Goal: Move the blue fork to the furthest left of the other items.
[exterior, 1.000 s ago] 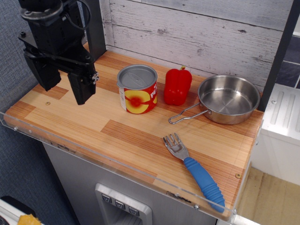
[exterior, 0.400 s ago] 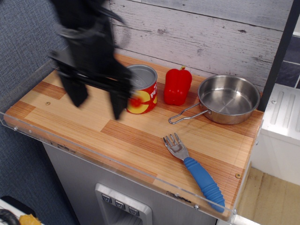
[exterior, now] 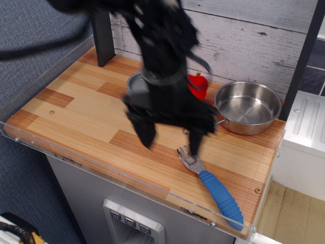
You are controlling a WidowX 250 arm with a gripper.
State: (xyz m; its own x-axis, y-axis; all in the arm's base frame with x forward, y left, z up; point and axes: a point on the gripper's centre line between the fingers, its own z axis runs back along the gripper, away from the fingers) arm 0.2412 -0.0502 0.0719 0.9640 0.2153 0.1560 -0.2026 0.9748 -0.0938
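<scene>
We see the gripper [exterior: 171,141] hanging in the middle of the frame with its two dark fingers spread apart and nothing between them, the right-hand fingertip just above the tines of the blue fork [exterior: 212,185]. The fork lies flat on the wooden counter [exterior: 76,109] in the lower right of the frame, its metal head pointing up and to the left, its ribbed handle running down and to the right toward the clear front edge. So the fork's body sits below and to the right of the jaws, and its long axis runs diagonally; we judge the jaws must shift that way and close across the handle. Behind the arm, the tin can [exterior: 133,84] and the red bell pepper [exterior: 198,84] are largely hidden, while the steel pan [exterior: 248,107] stands clear at the upper right. The left stretch of the counter looks open for the placing.
</scene>
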